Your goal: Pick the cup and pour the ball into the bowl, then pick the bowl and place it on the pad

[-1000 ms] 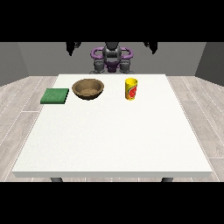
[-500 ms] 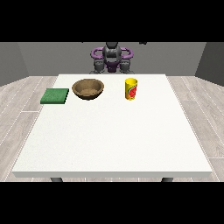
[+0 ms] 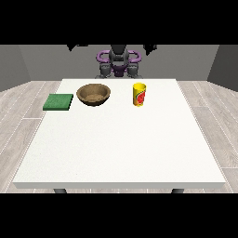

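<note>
Desk: large and white, filling the middle of the frame, with all three task things along its far edge in the upper half.
Cup: yellow with a red mark on its side, standing upright right of centre; whether a ball sits inside cannot be told.
Bowl: brown, round, upright, left of the cup and well apart from it.
Pad: flat green square at the upper left, near the bowl without touching it.
Robot: small at top centre behind the desk, dark with purple parts.
Robot hand at the view's right: a dark shape raised at the upper edge, well above the cup; finger state cannot be told.
Robot hand at the view's left: likewise raised at the upper edge, above the bowl's side; finger state cannot be told.
</note>
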